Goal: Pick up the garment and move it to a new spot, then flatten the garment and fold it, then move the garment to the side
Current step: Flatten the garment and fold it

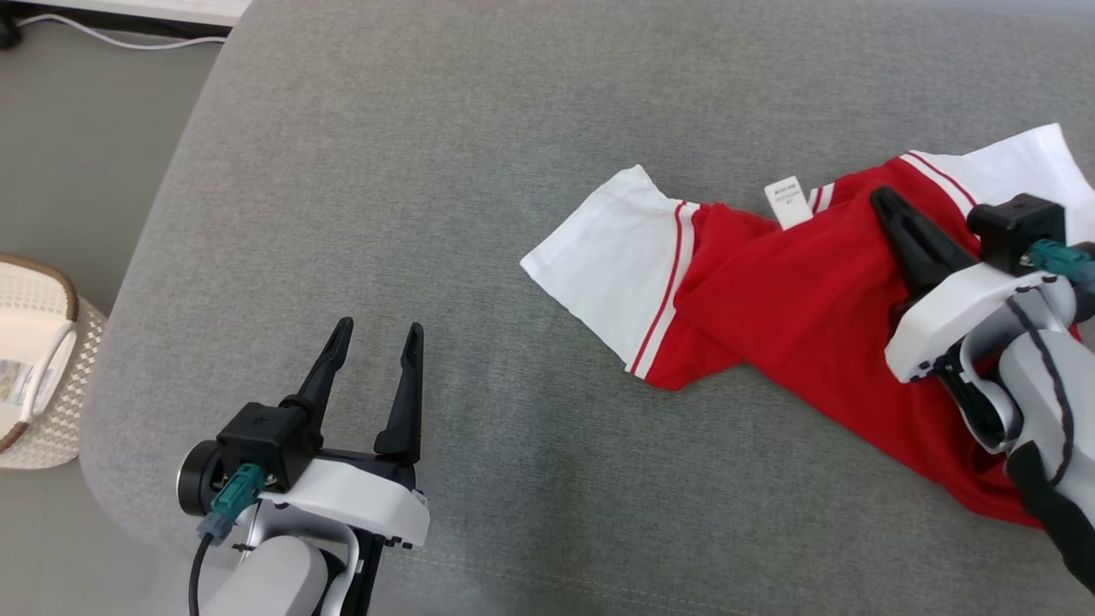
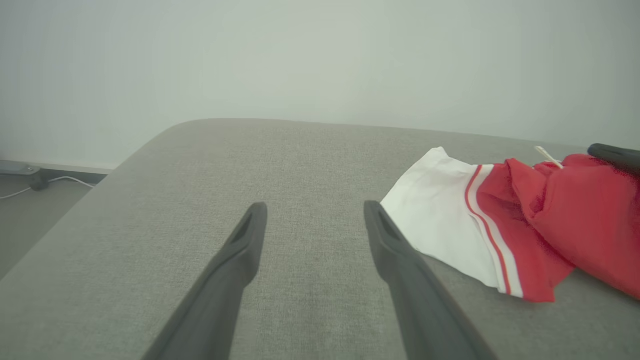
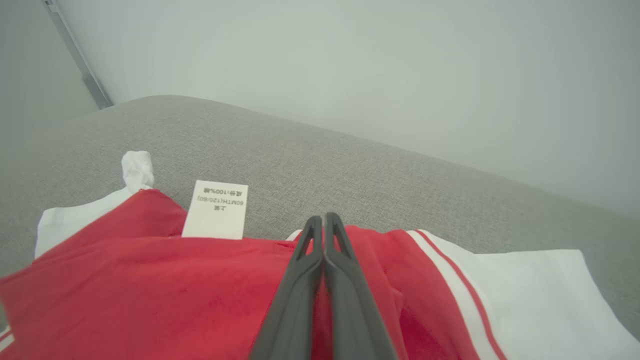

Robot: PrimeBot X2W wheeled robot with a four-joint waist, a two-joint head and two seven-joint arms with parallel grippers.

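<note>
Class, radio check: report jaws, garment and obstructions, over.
Right gripper: jaws shut on garment. Left gripper: jaws open over grey cushion. Garment rumpled, unfolded. Basket far left, well apart.

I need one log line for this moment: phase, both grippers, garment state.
phase: grasp | left gripper: open, over cushion | right gripper: shut on garment | garment: crumpled, unfolded

L cushion (image 1: 428,171) bare — garment (image 1: 796,299) blocks R.

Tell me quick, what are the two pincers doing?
Left pincer: open, holding nothing.
Right pincer: closed, pinching the red shirt.
</note>
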